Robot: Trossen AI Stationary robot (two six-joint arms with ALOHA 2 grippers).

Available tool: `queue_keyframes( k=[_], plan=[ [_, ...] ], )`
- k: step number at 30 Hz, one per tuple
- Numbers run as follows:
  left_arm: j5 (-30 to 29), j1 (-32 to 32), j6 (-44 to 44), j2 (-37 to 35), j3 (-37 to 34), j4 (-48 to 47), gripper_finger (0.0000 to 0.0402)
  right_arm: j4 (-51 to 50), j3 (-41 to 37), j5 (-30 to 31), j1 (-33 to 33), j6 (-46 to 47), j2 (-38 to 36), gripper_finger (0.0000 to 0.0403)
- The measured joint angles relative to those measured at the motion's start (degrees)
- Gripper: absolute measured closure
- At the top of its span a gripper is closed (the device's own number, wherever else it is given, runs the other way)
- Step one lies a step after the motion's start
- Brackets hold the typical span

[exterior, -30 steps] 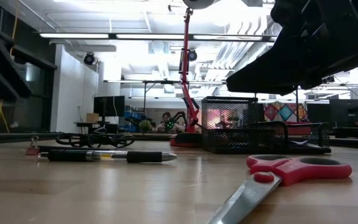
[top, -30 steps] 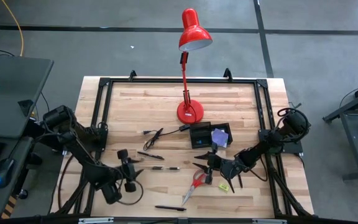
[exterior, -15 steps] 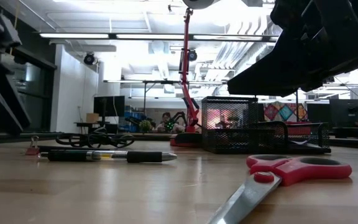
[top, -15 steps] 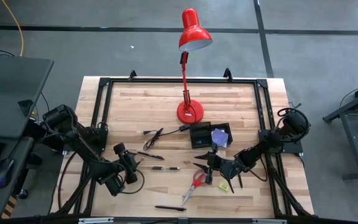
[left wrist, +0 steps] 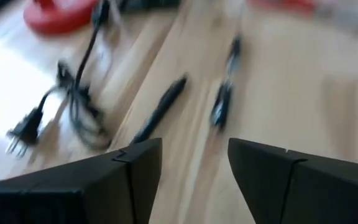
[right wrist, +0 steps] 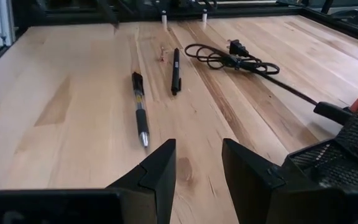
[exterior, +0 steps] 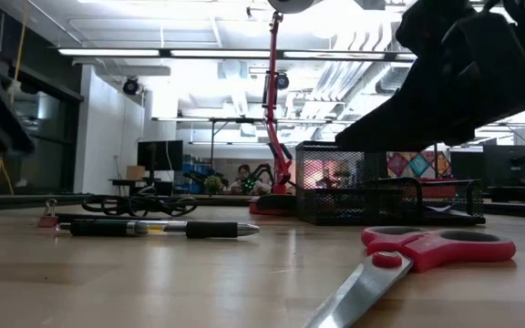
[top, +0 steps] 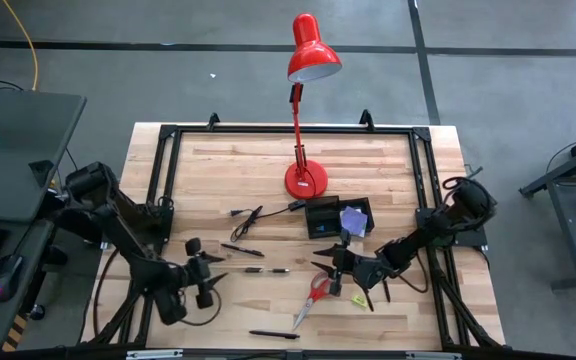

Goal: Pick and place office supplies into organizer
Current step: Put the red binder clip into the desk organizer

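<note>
Lying flat on the wooden table, the red-handled scissors run on a slant in the high view, red loops toward the organizer and blades pointing down toward the table's near edge; in the low view their handles sit farther back with the blades angled toward the lens. The right gripper hovers just beside the scissor handles, its arm reaching in low from the table's right edge, and the right wrist view shows its fingers parted by a narrow gap with nothing between them. Just behind it sits the black mesh organizer with a purple sticky-note pad in it, and a small yellow-green piece lies near the gripper. Two black pens lie left of the scissors, long axes roughly across the table, and a third pen rests near the front edge. The left gripper is held beside those pens, arm bent in from the left, fingers spread apart and empty. A coiled black cable and the red desk lamp stand farther back.
</note>
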Motion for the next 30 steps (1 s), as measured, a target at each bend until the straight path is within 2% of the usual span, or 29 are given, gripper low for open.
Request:
queue_keyframes(
  k=[2, 7, 11, 13, 20, 22, 27, 30],
  plan=[
    [-3.29, -1.52, 3.64, -2.23, -2.47, 8.01, 0.0224, 0.20, 0.00, -0.23, -0.18, -0.18, 0.30, 0.0279],
    [-1.43, -2.87, 26.90, -7.40, -10.86, 39.08, 0.0224, 3.66, 0.00, -0.51, -0.45, -2.70, 0.31, 0.0279],
    [3.90, -2.25, 34.34, -13.03, -18.73, 50.88, 0.0224, 5.21, 0.00, -1.00, -0.45, -3.48, 0.29, 0.0279],
    [6.91, -2.38, 35.86, -14.96, -21.80, 52.94, 0.0224, 5.37, 0.00, -1.00, -0.45, -3.24, 0.29, 0.0279],
    [10.35, -2.36, 34.90, -19.19, -27.51, 52.43, 0.0224, 4.81, 0.00, -1.05, -0.52, -2.32, 0.29, 0.0279],
    [10.46, -2.23, 34.07, -19.11, -27.95, 51.38, 0.0224, 4.54, 0.00, -1.05, -0.52, -1.81, 0.29, 0.0279],
    [9.94, 1.44, 25.73, -18.84, -29.91, 49.72, 0.0224, 4.67, 0.00, -0.98, -0.52, -2.06, 0.29, 0.0279],
    [10.06, 3.09, 25.82, -18.73, -30.35, 49.33, 0.0224, 4.54, 0.00, -0.98, -0.52, -1.99, 0.29, 0.0279]
  ],
)
